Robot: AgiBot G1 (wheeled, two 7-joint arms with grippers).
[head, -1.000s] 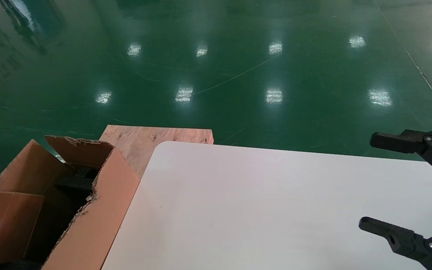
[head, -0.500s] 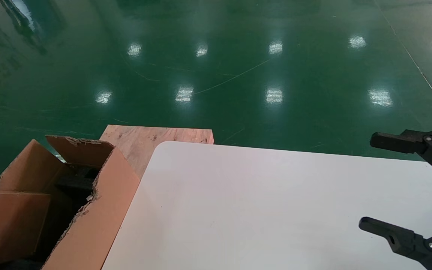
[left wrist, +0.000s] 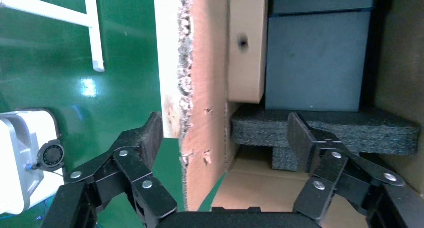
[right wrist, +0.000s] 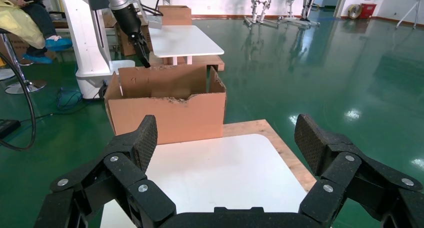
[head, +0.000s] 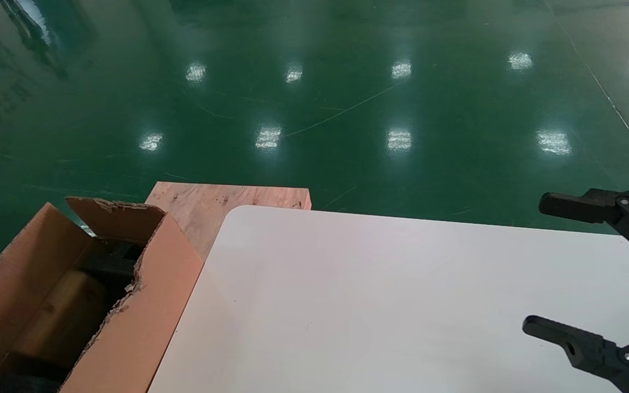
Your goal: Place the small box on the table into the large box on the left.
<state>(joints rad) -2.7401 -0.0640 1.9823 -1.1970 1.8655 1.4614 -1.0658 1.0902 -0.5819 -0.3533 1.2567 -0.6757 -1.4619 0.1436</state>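
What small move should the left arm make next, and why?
Probably lift the left gripper straight up, away from the large box. Its fingers are open, and the small box already lies inside, free of them. The fingers straddle the ragged wall, so moving sideways might catch it.

The head camera looks forward and down from above, taking in the white counter (head: 402, 295), the large box (head: 145, 305) at its left edge and green floor (head: 314, 98) beyond. The left wrist camera sits very close over that box's ragged wall (left wrist: 200, 113), peering past its own spread jaws into the dark inside. The right wrist camera looks low across the counter (right wrist: 215, 173) toward the same box (right wrist: 165, 113), from farther off. All three views share the box.
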